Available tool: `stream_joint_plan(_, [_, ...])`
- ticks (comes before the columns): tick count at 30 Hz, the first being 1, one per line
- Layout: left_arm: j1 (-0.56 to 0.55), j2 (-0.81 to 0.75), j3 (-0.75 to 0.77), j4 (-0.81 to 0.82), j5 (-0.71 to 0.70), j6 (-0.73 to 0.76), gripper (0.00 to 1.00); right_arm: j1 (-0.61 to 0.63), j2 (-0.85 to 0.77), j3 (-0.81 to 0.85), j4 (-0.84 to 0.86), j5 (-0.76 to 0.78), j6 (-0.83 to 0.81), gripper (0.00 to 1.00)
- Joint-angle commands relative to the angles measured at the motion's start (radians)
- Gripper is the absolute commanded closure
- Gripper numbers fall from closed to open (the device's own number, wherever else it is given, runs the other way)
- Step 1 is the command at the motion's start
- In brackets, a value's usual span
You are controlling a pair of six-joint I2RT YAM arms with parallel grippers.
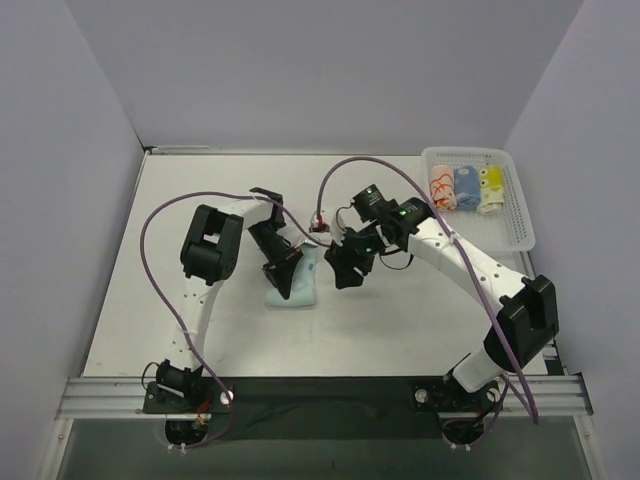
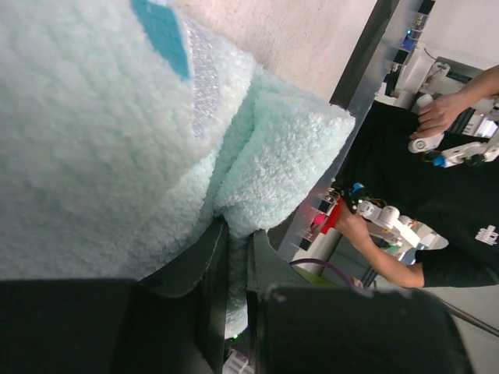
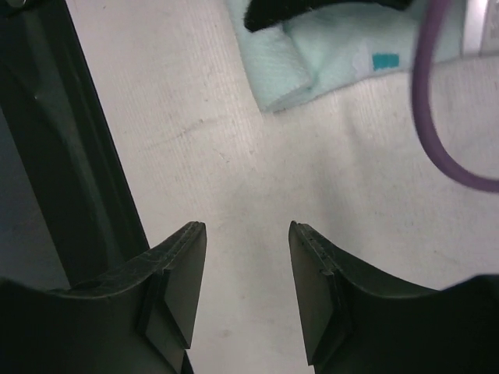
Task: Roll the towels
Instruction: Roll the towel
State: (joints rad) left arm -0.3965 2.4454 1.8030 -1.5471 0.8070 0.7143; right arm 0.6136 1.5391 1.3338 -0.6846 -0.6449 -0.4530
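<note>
- While the left gripper [image 2: 238, 261] has its jaws closed almost fully on a fold of the mint towel [image 2: 117, 156], we judge the rolling to be under way. We should hold that pinch firm and turn the wrist evenly, so the layers wind tight and the edges stay in line.
- Left of the middle of the overhead view, the towel lies on the table [image 1: 400, 330], bunched under that gripper. It is pale mint with a fluffy pile, doubled into thick layers, and has a small teal label near one edge.
- Just right of it, the right gripper [image 3: 245, 265] has its jaws parted about halfway, with nothing between them and only bare table below. We would bring it to the loose end to pin the cloth while the left one rolls, taking care not to catch the purple cable [image 3: 437, 117] that crosses near the towel.
- At the upper right, the white basket [image 1: 515, 215] holds three rolled towels [image 1: 466, 187] side by side: one white with orange, one blue, one yellow. We take these as the neat, tight shape to aim for.
</note>
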Motion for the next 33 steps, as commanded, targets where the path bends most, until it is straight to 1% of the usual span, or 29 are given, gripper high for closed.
stream_joint_plan(1, [0.001, 0.092, 0.042, 0.07, -0.146, 0.027, 0.9, 0.121, 0.061, 0.065, -0.023, 0.091, -0.087, 0.52])
stream_joint_plan(5, [0.001, 0.141, 0.081, 0.039, -0.147, 0.008, 0.89, 0.238, 0.185, 0.113, 0.061, 0.233, -0.144, 0.5])
stream_joint_plan(7, [0.002, 0.159, 0.105, 0.028, -0.135, -0.001, 0.89, 0.282, 0.225, 0.12, 0.092, 0.267, -0.161, 0.49])
stream_joint_plan(9, [0.002, 0.168, 0.119, 0.013, -0.127, -0.007, 0.87, 0.304, 0.26, 0.102, 0.166, 0.316, -0.18, 0.49])
stream_joint_plan(11, [0.002, 0.179, 0.142, -0.002, -0.117, -0.007, 0.86, 0.328, 0.283, 0.085, 0.236, 0.332, -0.197, 0.48])
stream_joint_plan(15, [0.004, 0.19, 0.163, -0.007, -0.121, -0.01, 0.82, 0.357, 0.338, 0.055, 0.322, 0.405, -0.222, 0.48])
stream_joint_plan(18, [0.004, 0.195, 0.168, -0.01, -0.123, -0.007, 0.82, 0.37, 0.374, 0.038, 0.365, 0.422, -0.254, 0.5])
stream_joint_plan(19, [0.005, 0.193, 0.168, -0.01, -0.121, -0.007, 0.82, 0.367, 0.387, 0.036, 0.365, 0.41, -0.245, 0.53])
stream_joint_plan(23, [0.015, 0.188, 0.157, -0.01, -0.12, -0.003, 0.81, 0.347, 0.432, -0.008, 0.372, 0.373, -0.248, 0.55])
stream_joint_plan(25, [0.019, 0.176, 0.144, -0.007, -0.112, 0.002, 0.8, 0.331, 0.44, -0.024, 0.376, 0.363, -0.251, 0.63])
stream_joint_plan(27, [0.028, 0.165, 0.124, -0.005, -0.109, 0.008, 0.77, 0.319, 0.45, -0.033, 0.375, 0.332, -0.248, 0.74])
stream_joint_plan(28, [0.031, 0.15, 0.115, -0.007, -0.1, 0.016, 0.76, 0.304, 0.451, -0.033, 0.372, 0.309, -0.245, 0.87])
stream_joint_plan(30, [0.05, 0.107, 0.079, -0.002, -0.091, 0.025, 0.71, 0.279, 0.451, -0.024, 0.341, 0.228, -0.243, 1.0])
stream_joint_plan(31, [0.057, 0.089, 0.065, 0.019, -0.078, 0.025, 0.7, 0.27, 0.452, -0.019, 0.306, 0.194, -0.243, 1.0])
stream_joint_plan(32, [0.082, 0.066, 0.05, 0.03, -0.069, 0.022, 0.65, 0.262, 0.46, 0.007, 0.278, 0.129, -0.245, 1.0])
stream_joint_plan(33, [0.094, 0.041, 0.033, 0.041, -0.062, 0.02, 0.63, 0.253, 0.47, 0.027, 0.243, 0.102, -0.25, 1.0])
